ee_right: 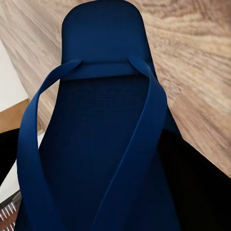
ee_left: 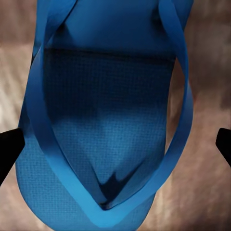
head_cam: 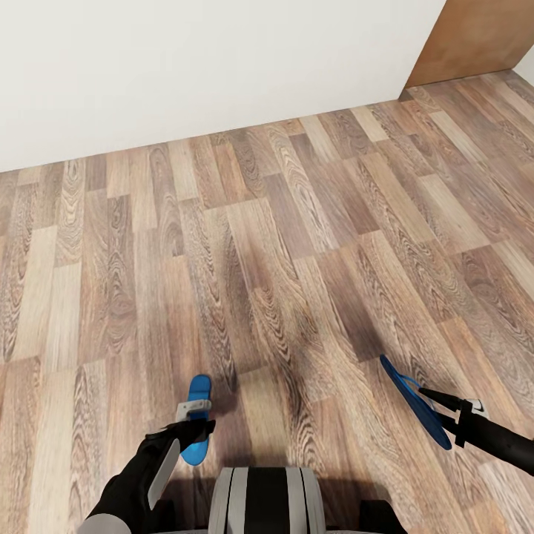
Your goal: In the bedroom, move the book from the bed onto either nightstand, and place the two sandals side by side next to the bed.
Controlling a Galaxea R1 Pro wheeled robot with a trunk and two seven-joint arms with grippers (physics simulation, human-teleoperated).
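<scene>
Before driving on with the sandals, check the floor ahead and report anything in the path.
Nothing visible blocks the way: bare wood-plank floor runs up to the white wall. The left gripper holds one sandal, the right gripper the other sandal. The bed isn't in sight.

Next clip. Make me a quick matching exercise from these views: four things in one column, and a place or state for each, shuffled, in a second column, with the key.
Things
1. left sandal
2. right sandal
3. wall
4. brown panel

Places or states
A. white, along the far edge of the floor
B. in the head view's upper right corner
C. held at the left gripper, seen broad side up
D. held at the right gripper, seen tilted nearly edge-on

Pairs: 1-C, 2-D, 3-A, 4-B
</scene>
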